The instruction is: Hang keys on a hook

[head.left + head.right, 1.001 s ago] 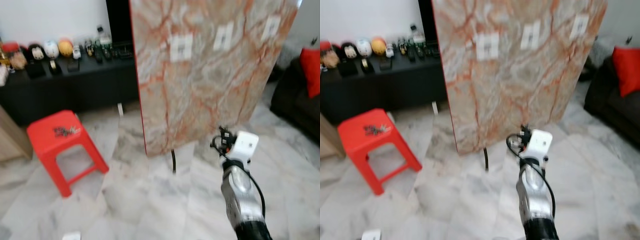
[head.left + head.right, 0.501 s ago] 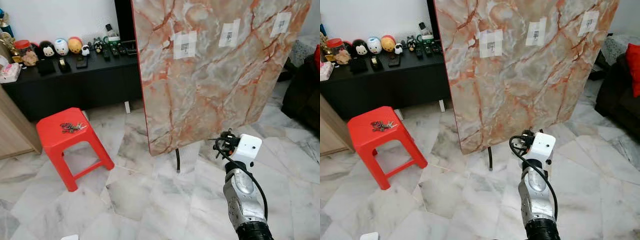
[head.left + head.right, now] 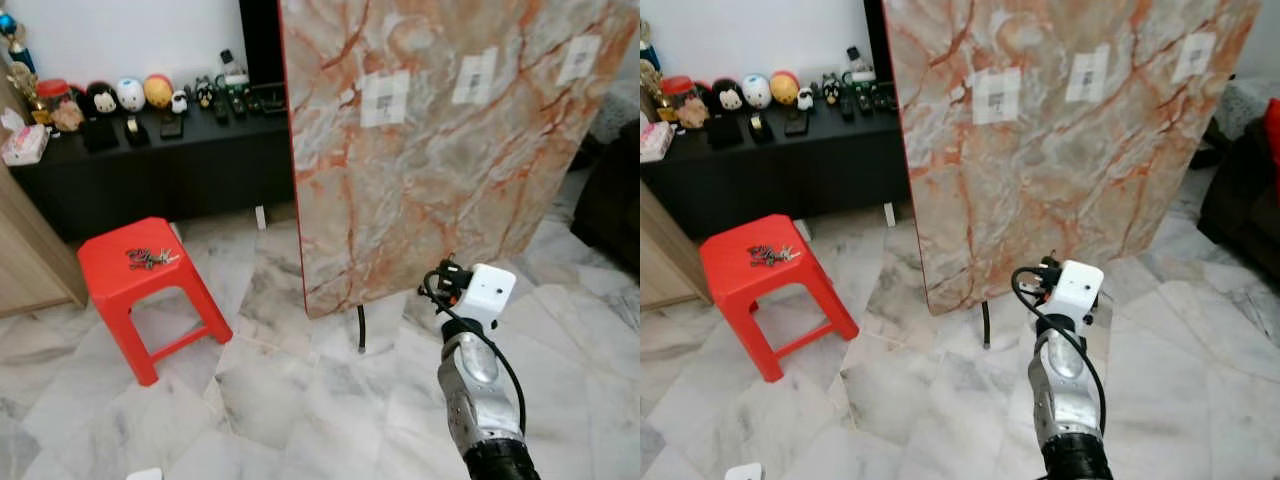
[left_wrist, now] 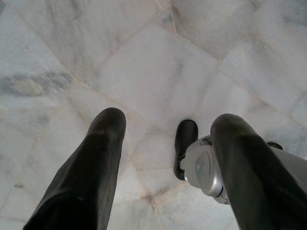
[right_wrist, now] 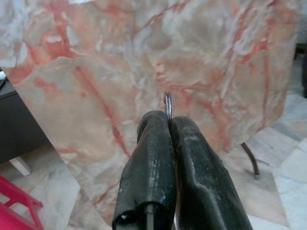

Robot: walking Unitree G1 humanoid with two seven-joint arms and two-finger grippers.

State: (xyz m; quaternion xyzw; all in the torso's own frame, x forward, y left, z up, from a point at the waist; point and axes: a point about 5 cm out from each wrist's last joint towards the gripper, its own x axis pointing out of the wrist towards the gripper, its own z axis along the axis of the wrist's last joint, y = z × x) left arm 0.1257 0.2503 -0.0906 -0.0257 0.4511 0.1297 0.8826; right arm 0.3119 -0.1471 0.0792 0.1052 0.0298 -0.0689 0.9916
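Two tools: one on each silver arm, both with long black fingers.
Right tool (image 5: 165, 143): clenched on a thin silver metal key ring (image 5: 167, 106), whose loop pokes out past the fingertips; the silver right arm (image 3: 478, 400) reaches forward at about 5 o'clock in the head views.
Key ring: pinched between the fingers, held up in front of the tall marble-patterned board with orange-red veins (image 3: 440, 140), apart from it.
Left tool (image 4: 163, 158): released, its two fingers spread wide, pointing down at the pale grey marble-tiled floor (image 4: 144, 67).
Board: stands upright on a thin dark metal leg (image 3: 360, 328) at 12 to 1 o'clock from the right arm; three white paper labels (image 3: 385, 98) are stuck across its upper face.
Red plastic stool (image 3: 140, 290): at about 9 o'clock in the head views, well apart from the right tool, on the floor.
Bunch of dark keys (image 3: 150, 259): lying on the stool's seat.
Low black worktop (image 3: 150, 170): behind the stool at 10 to 11 o'clock, carrying a row of small round figurines (image 3: 130, 95) and other small items too small to tell.
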